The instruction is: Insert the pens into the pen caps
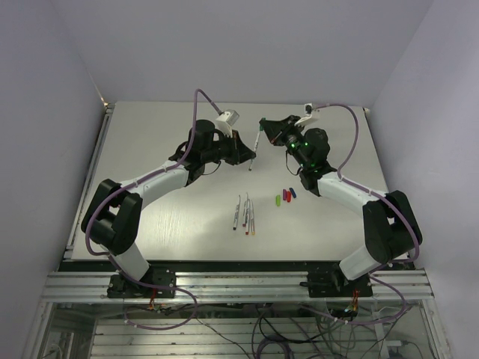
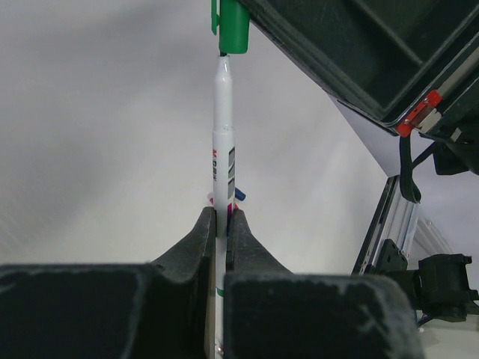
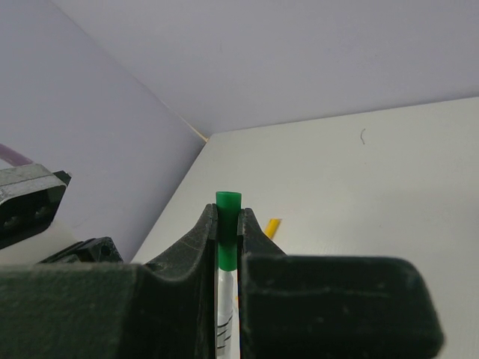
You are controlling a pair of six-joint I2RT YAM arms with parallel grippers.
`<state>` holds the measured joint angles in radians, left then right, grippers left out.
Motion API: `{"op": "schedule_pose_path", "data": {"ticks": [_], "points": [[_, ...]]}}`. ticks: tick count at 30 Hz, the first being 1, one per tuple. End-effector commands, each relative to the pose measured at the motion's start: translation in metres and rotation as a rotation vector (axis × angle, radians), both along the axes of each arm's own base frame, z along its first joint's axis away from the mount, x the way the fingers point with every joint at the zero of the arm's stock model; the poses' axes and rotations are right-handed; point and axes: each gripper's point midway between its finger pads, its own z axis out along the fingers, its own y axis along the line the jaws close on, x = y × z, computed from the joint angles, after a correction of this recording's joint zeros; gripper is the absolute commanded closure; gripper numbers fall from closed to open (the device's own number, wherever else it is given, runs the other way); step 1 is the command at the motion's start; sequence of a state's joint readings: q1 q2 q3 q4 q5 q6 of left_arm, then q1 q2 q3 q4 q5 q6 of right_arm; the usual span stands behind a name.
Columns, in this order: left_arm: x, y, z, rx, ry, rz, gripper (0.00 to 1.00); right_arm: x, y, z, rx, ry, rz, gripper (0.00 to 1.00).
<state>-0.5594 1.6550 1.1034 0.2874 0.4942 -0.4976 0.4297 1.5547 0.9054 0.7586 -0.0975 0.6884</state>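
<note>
While pen (image 2: pixel 223 134) meets green cap (image 2: pixel 233 26), spare pens (image 1: pixel 244 213), caps (image 1: pixel 286 197) lie apart.

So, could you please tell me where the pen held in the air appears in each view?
Top external: the pen slants mid-table between the left pincer and the right pincer.
Left wrist: upright at centre, clamped in the left pincer.
Right wrist: its white barrel topped by the green cap, low inside the right pincer.
Shared landmark: the green cap at its tip, in both wrist views.
</note>
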Motion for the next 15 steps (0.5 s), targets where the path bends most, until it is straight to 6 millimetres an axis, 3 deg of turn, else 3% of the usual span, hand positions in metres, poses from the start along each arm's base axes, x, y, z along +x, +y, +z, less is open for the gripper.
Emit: {"op": "schedule_pose_path", "data": {"ticks": [1, 15], "points": [[0.0032, 0.0002, 0.016, -0.025, -0.053, 0.003, 0.93, -0.0075, 0.0046, 0.0075, 0.019, -0.023, 0.022, 1.0], [0.0061, -0.0007, 0.0158, -0.028, -0.054, 0.006, 0.93, -0.0084, 0.0092, 0.006, 0.021, -0.017, 0.037, 1.0]]}}
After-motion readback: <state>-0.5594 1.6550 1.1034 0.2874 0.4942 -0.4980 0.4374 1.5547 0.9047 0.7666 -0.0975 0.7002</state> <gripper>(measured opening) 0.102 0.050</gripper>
